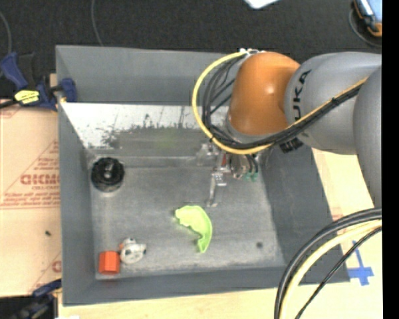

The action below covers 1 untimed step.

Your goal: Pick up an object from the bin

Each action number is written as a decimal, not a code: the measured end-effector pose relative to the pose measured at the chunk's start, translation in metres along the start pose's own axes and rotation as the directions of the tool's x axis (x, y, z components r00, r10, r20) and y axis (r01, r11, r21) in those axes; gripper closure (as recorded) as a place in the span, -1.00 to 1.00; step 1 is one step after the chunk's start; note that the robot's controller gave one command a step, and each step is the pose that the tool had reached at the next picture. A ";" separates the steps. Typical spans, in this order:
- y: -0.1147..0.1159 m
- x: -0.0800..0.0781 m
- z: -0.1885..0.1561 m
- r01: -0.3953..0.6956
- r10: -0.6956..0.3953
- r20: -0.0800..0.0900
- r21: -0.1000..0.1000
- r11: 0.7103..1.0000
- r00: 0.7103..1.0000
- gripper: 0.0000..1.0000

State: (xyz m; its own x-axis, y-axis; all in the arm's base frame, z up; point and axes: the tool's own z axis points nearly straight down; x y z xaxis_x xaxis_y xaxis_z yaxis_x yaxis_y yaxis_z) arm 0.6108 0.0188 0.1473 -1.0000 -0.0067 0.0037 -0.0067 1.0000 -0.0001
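Note:
My gripper [214, 193] hangs over the middle of the bin floor, its metal finger pointing down just above and to the right of a crumpled lime-green soft piece [196, 224]. Nothing shows between the fingers. The green piece lies flat on the floor, slightly in front of the gripper.
A black round knob-like thing [107, 173] sits near the left wall. An orange block [108, 262] and a small white and grey piece [131, 250] lie in the front left corner. The arm with its orange cover and looped cables reaches in from the right.

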 end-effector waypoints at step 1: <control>0.000 -0.002 -0.005 0.000 0.000 0.008 0.000 1.000 1.000 -1.00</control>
State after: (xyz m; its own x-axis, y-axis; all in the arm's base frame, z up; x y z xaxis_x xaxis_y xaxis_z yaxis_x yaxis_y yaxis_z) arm 0.6125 0.0189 0.1523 -1.0000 -0.0063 -0.0041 -0.0063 1.0000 0.0003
